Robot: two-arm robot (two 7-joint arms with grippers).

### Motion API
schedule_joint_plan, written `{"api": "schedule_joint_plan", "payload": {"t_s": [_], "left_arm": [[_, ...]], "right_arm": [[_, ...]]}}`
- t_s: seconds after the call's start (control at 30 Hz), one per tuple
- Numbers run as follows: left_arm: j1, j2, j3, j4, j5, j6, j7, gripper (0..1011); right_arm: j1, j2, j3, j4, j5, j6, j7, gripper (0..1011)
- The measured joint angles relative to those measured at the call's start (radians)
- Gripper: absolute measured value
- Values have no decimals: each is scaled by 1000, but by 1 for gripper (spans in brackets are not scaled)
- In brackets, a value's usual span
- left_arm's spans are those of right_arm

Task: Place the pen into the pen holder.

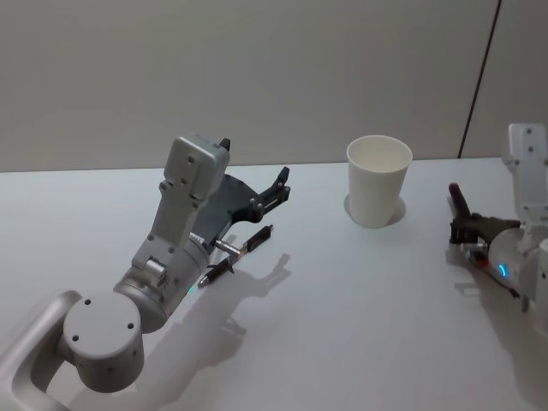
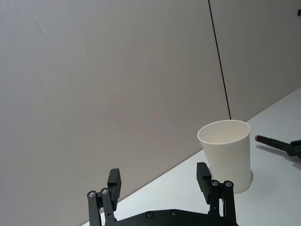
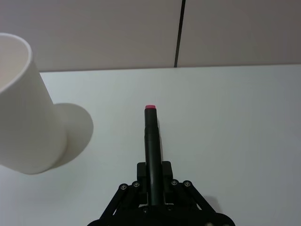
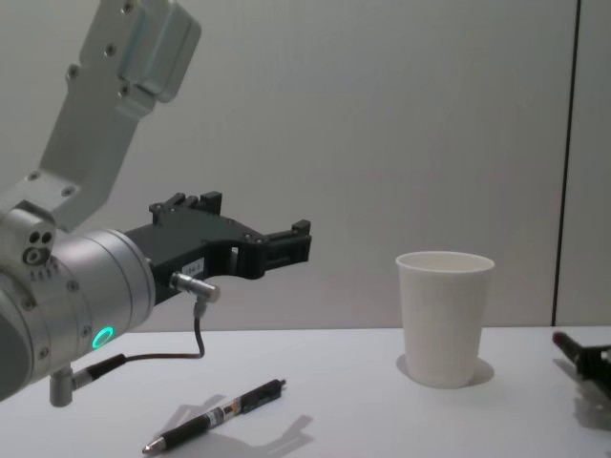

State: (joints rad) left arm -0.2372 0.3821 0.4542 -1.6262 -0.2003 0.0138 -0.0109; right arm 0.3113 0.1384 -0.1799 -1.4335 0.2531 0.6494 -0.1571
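The left gripper point(image 2: 159, 175) hung above the bench point(image 1: 342, 308) with its jaws spread, over a black pen point(image 4: 220, 415) that lay flat, well left of the cup point(image 1: 378, 184). Right of the cup, the right gripper point(image 1: 467, 227) sat low, its jaws pinching a red-tipped pen point(image 3: 151, 136).

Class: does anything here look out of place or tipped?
The pen holder stands upright. Oddly, one pen lies loose under the open left gripper, while the right gripper clamps a second, red-tipped pen.

left arm point(image 4: 95, 277): silver-grey | jaws: black, screwed | light point(image 4: 100, 336): green ring | cable point(image 4: 162, 358): dark
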Motion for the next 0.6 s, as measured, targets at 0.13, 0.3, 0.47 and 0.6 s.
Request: {"api": "schedule_joint_plan", "payload": {"t_s": [0.13, 0.3, 0.47, 0.6], "left_arm": [[0, 0, 0, 0, 0, 0, 0, 1001], [0, 0, 0, 0, 0, 0, 0, 1001], [0, 0, 0, 0, 0, 0, 0, 1001], [0, 0, 0, 0, 0, 0, 0, 1001]], "right_arm": [[-6, 3, -2, -11, -26, -44, 7, 177], [-12, 7, -4, -27, -54, -92, 14, 177], [-19, 12, -4, -50, -87, -151, 22, 177], [-23, 16, -4, -65, -106, -192, 29, 177]]}}
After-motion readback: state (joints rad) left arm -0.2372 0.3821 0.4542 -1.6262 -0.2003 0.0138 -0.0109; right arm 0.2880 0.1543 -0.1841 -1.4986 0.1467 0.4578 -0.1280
